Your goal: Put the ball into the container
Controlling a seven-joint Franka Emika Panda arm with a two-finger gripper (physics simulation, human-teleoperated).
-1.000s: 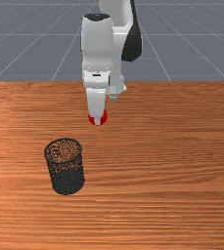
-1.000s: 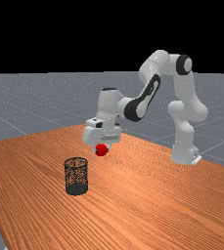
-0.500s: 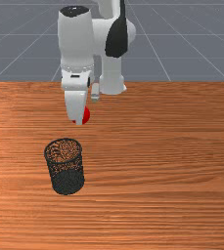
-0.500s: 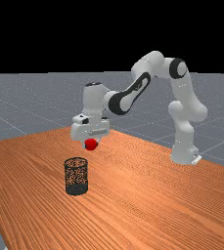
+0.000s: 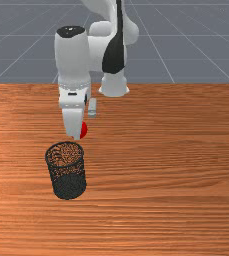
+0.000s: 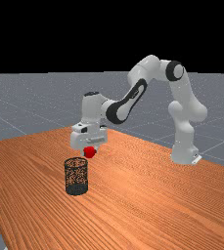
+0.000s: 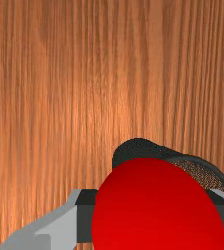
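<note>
Red marks the ball [image 5: 83,130], which is held clear of the table [image 5: 176,175] by the gripper [image 6: 89,152]. In the wrist view the ball is clasped from two opposite sides by the dark pads [image 7: 85,222], the fingers being kept apart by its width. The arm [image 6: 184,122] is seen in the far view with its base set at the far view's right; its links are raised to a high bend, then sloped down toward the far view's left. The last thick link is held nearly upright, and the hand [image 6: 88,138] is carried beneath it, directed downward. In the front view the hand is placed near the container [image 5: 68,172], on the side of the arm's base. The container, formed of dark mesh, is stood upright on the table with its mouth turned up. The ball is positioned outside it, near the rim, and is shown in the far view higher than the rim and slightly toward the far view's right. In the wrist view the container is partly hidden by the ball.
</note>
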